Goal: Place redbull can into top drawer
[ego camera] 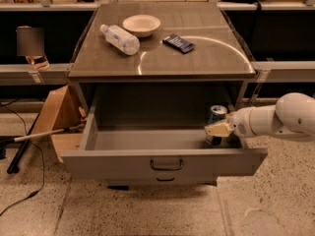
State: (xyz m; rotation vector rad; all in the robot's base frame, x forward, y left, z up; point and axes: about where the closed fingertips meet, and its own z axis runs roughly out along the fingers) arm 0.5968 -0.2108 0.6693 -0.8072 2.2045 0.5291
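The redbull can (217, 115) stands upright in the right end of the open top drawer (165, 163), a wide grey drawer with a dark bar handle at centre. My gripper (218, 130) reaches in over the drawer's right side from the white arm (275, 122). It is opening at the can's lower body, and one tan finger (219, 129) lies across the can's front. The can's base sits at or just above the drawer floor, and I cannot tell which.
On the cabinet top (206, 58) lie a clear plastic water bottle (120, 38), a white bowl (141, 24) and a dark blue packet (178, 43). An open cardboard box (58, 119) and a stick (39, 134) are on the floor at the left.
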